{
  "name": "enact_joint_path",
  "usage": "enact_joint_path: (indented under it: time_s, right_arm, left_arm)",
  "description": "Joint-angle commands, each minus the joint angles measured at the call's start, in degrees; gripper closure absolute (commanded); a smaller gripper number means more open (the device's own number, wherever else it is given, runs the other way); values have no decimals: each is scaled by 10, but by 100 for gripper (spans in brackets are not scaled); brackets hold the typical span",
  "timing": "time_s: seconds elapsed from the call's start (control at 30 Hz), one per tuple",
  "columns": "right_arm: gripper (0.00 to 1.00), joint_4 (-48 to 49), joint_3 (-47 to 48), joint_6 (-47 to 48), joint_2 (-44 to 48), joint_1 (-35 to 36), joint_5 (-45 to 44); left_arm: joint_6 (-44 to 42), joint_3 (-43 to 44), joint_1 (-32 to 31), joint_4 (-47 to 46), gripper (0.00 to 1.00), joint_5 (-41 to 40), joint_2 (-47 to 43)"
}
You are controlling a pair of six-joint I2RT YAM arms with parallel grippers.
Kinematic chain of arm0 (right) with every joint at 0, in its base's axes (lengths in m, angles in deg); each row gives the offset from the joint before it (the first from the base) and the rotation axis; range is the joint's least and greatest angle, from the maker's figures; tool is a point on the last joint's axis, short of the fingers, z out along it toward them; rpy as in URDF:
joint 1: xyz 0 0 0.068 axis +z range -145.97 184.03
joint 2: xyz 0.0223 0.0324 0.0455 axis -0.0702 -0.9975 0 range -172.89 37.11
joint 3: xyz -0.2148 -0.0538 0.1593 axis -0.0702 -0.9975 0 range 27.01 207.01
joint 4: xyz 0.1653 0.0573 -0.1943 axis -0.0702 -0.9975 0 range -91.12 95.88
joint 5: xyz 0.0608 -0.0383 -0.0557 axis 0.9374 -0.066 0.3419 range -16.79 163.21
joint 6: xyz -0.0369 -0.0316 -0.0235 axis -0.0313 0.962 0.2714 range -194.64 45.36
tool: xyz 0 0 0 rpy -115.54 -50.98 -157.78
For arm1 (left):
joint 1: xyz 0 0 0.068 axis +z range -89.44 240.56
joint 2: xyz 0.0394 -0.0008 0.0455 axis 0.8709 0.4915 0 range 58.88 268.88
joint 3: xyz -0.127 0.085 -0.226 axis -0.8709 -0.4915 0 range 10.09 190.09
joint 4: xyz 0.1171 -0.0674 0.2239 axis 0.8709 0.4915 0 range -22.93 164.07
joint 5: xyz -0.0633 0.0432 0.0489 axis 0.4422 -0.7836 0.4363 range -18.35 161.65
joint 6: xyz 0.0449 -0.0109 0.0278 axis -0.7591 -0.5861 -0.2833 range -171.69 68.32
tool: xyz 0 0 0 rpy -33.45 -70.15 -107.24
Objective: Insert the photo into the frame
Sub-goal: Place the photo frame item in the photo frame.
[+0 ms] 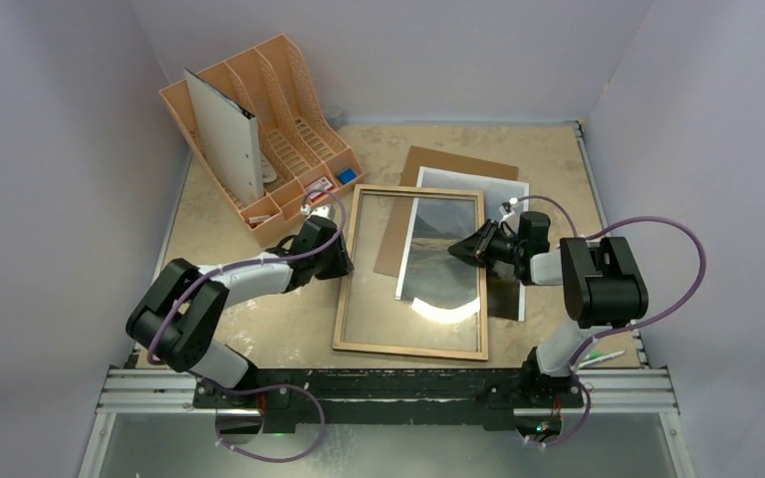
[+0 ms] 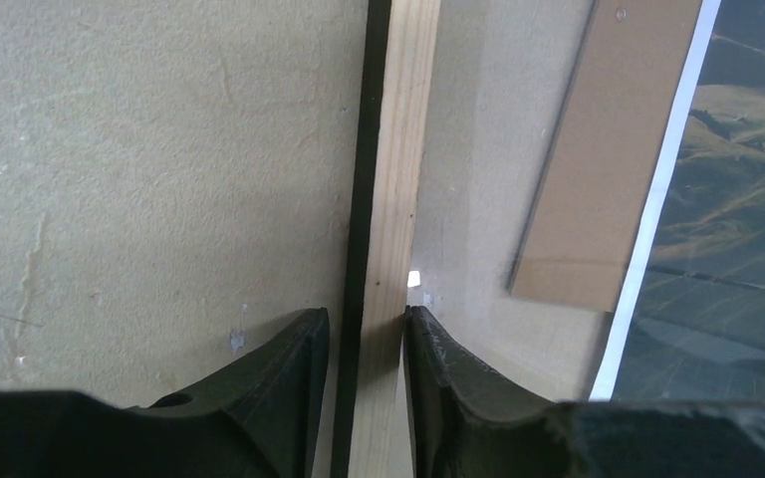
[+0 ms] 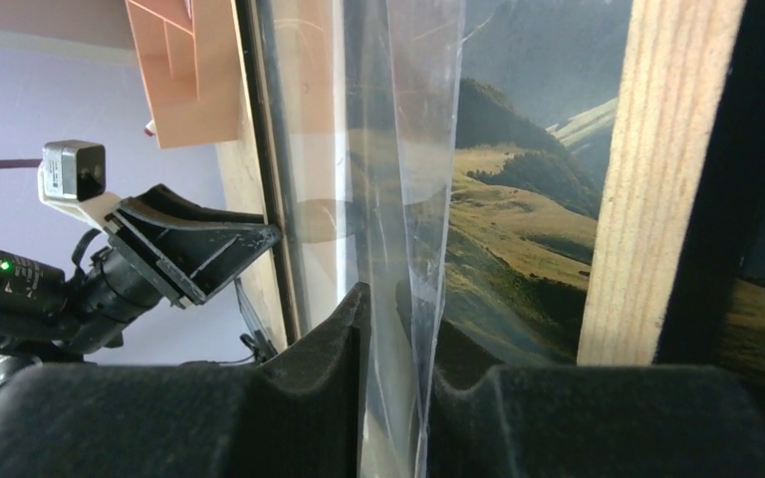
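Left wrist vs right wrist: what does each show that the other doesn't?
Left wrist only: bare tabletop, the corner of the brown backing board through the glass, the white border of the photo. Right wrist only: the right gripper pinching a thin clear sheet edge-on, the right rim of the frame, the peach organiser. Both: the frame's left rim, the photo, and the left gripper at that rim, its fingers either side of it in its own view.

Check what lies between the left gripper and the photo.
The left rail of the frame, its pane, then the brown board; left wrist view shows it.
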Motion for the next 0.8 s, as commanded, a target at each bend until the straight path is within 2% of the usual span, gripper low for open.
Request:
enact_joint_path:
  time_s: [0.0, 0.17, 0.33, 0.43, 0.6, 0.77]
  right_arm:
    - [79, -11, 21, 18, 0, 5, -7]
    - [73, -46, 29, 31, 10, 6, -17]
    - [51, -122, 52, 62, 43, 6, -43]
    - [43, -184, 66, 79, 75, 5, -72]
    - [38, -290, 89, 109, 125, 3, -163]
    - [36, -344, 85, 120, 171, -5, -227]
  left_arm:
    - [-12, 32, 2, 46, 68, -31, 33]
    - [-9, 45, 2, 86, 78, -66, 61]
    - [-4, 45, 2, 101, 80, -81, 66]
    - [-2, 43, 2, 103, 81, -83, 64]
    - [-5, 41, 2, 101, 80, -73, 57]
    - [-7, 36, 2, 92, 79, -59, 44]
